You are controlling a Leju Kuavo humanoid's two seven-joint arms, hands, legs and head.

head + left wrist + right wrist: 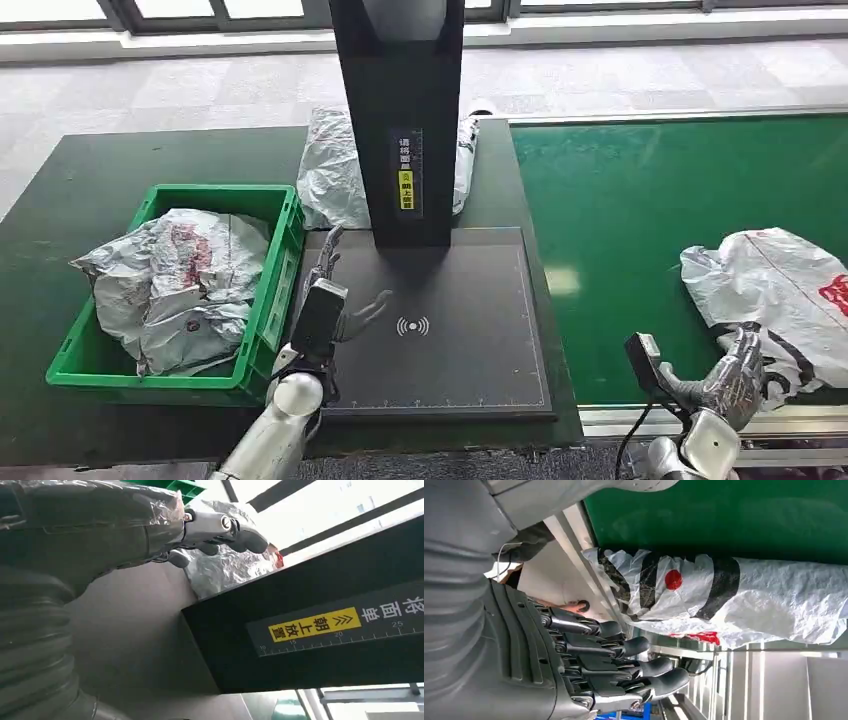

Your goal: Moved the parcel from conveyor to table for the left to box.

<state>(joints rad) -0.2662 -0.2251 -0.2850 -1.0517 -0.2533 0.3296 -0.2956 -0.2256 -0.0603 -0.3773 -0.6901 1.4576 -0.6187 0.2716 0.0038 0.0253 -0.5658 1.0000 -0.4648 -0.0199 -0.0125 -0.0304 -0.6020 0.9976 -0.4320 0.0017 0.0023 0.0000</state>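
The white plastic-wrapped parcel [775, 300] is lying on the green conveyor belt [640, 220], at the near edge on the robot's right, and everything about the coming move is turning on how it is sitting relative to the right robot hand [735, 380]. That hand is hovering just at the parcel's near-left corner, fingers apart and gently curved, holding nothing; I cannot tell whether the fingertips are grazing the wrapper. From the hand, the parcel is lying forward and to the right. In the right wrist view its long axis is running away from the belt edge, roughly in line with the reaching fingers [644, 665], so the hand is facing a short end.

The left robot hand [335, 300] is waiting well apart, released with fingers spread, over the dark scanning pad [470, 360] on the counter [90, 180], just beside the green crate [270, 300] that is already holding one wrapped parcel [175, 285]. The right arm is plainly the nearer one. Judging by this, the pickup has not begun.
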